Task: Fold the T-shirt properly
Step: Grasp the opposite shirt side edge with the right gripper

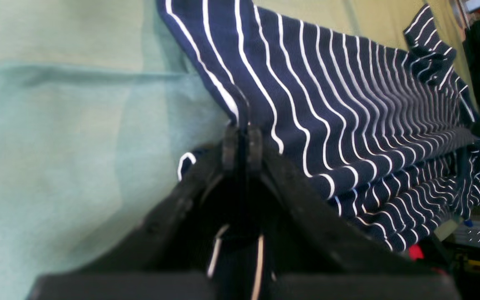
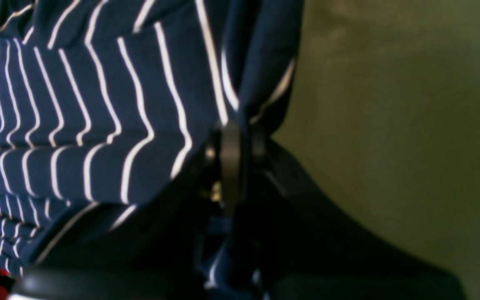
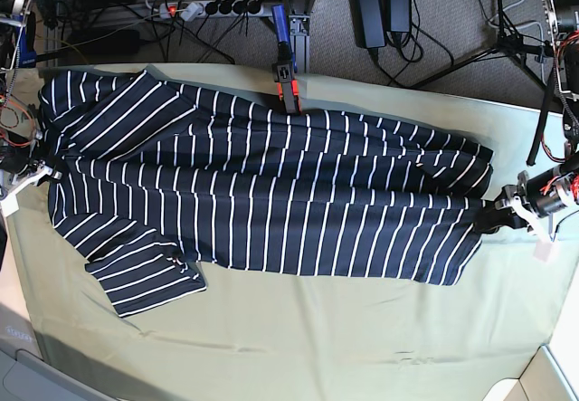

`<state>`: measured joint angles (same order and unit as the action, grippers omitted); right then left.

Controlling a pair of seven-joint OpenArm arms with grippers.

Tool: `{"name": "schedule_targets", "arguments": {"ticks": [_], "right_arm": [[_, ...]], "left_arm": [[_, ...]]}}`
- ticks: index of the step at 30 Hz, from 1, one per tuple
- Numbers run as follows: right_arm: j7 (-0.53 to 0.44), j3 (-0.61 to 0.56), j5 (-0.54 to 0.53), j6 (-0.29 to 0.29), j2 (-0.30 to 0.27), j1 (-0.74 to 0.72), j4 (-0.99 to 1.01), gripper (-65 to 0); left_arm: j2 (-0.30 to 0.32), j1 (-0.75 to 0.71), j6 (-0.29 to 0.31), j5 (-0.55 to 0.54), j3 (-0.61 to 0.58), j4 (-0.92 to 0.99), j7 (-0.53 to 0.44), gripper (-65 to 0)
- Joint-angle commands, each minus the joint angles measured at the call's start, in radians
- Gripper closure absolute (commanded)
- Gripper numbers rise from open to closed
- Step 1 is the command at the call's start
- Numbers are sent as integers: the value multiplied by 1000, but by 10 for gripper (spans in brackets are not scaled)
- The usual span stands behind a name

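base view alone shows the whole dark navy white-striped soft t-shirt (image 3: 262,202) stretched across the olive-green cloth-covered bench (image 3: 298,347), one sleeve at lower left. wrist views show close-ups only: left gripper (image 1: 242,141) jaws clamped on a fabric edge; right gripper (image 2: 240,137) likewise pinching the shoulder end. both arms raised at opposite bench ends.

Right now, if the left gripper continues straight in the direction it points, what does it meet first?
The left gripper is already shut on the striped T-shirt; straight ahead lies probably more shirt fabric, then the green cloth.
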<state>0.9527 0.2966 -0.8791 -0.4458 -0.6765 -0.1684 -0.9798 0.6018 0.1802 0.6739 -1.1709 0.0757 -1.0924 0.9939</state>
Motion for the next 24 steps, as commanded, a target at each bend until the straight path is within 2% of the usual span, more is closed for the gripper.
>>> {"name": "schedule_targets", "arguments": {"ticks": [1, 13, 14, 18, 19, 22, 24], "right_arm": [[-9, 9, 7, -82, -42, -10, -12, 0], [-44, 9, 8, -82, -41, 61, -12, 0], [-45, 9, 8, -82, -41, 61, -12, 0], [-70, 9, 24, -82, -41, 61, -12, 0], [-81, 9, 32, -82, -41, 61, -12, -29], [-113, 9, 56, -82, -41, 61, -12, -227], [-137, 9, 65, -82, -41, 61, -12, -325]], "left_arm": [[30, 18, 24, -11, 7, -15, -21, 0], [30, -26, 24, -11, 7, -16, -25, 0], [30, -26, 24, -11, 7, -16, -25, -31], [30, -26, 24, -11, 7, -16, -25, -277], [30, -25, 24, -11, 7, -16, -26, -302], [30, -16, 24, -9, 14, -16, -44, -305], [29, 0, 24, 19, 24, -16, -93, -305]]}}
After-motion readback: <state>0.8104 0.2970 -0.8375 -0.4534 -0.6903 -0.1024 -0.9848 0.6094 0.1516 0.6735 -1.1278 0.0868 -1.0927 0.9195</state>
